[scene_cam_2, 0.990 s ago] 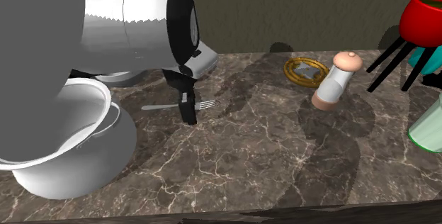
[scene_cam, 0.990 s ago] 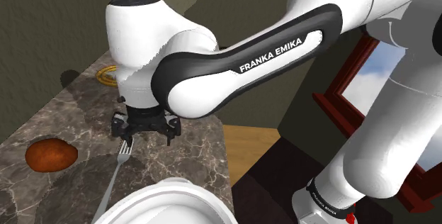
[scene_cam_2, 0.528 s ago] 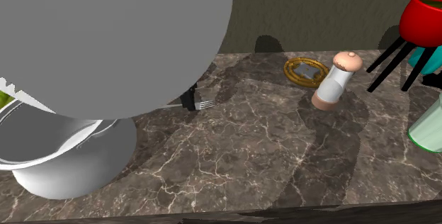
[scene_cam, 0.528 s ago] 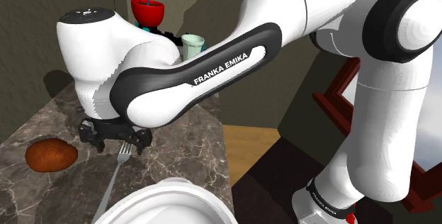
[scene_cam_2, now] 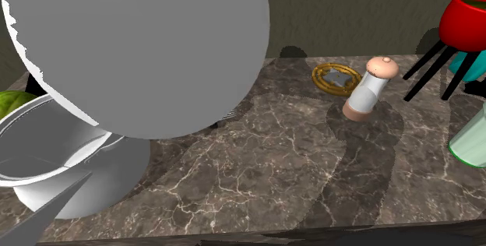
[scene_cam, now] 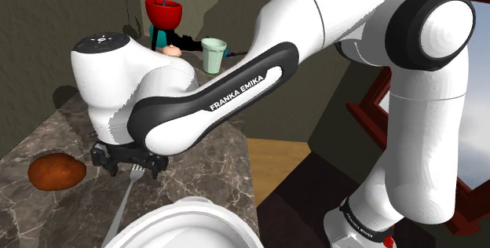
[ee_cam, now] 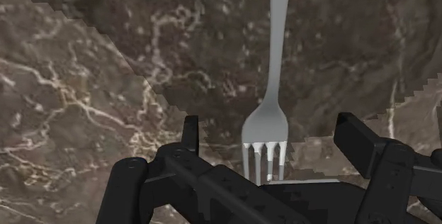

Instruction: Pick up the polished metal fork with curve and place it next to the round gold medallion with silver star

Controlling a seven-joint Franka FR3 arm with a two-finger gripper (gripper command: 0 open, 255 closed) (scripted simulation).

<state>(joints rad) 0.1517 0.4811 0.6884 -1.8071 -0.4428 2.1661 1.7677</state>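
The metal fork (ee_cam: 273,81) lies flat on the dark marble counter (ee_cam: 85,116), its tines toward my hand. My gripper (ee_cam: 276,143) is open, low over the counter, with the fork's head between the two fingers (ee_cam: 190,134) and touching neither. In the shoulder view the gripper (scene_cam: 129,166) hangs over the tines, and the fork handle (scene_cam: 119,211) runs toward the white bowl. The round gold medallion (scene_cam_2: 336,78) lies far back on the counter in the second exterior view. There the arm hides most of the fork (scene_cam_2: 229,115).
A large white bowl (scene_cam: 184,224) stands close by the fork's handle end. A brown lump (scene_cam: 56,172) lies at the shoulder view's left. A shaker (scene_cam_2: 371,89) stands by the medallion, with a red pot (scene_cam_2: 465,19) and pale green cup (scene_cam_2: 471,139) beyond. The counter edge drops off at the shoulder view's right.
The hand has swung toward the shoulder view's left and come down over the fork's tines. The fork has not moved. The arm now blocks much of the second exterior view.
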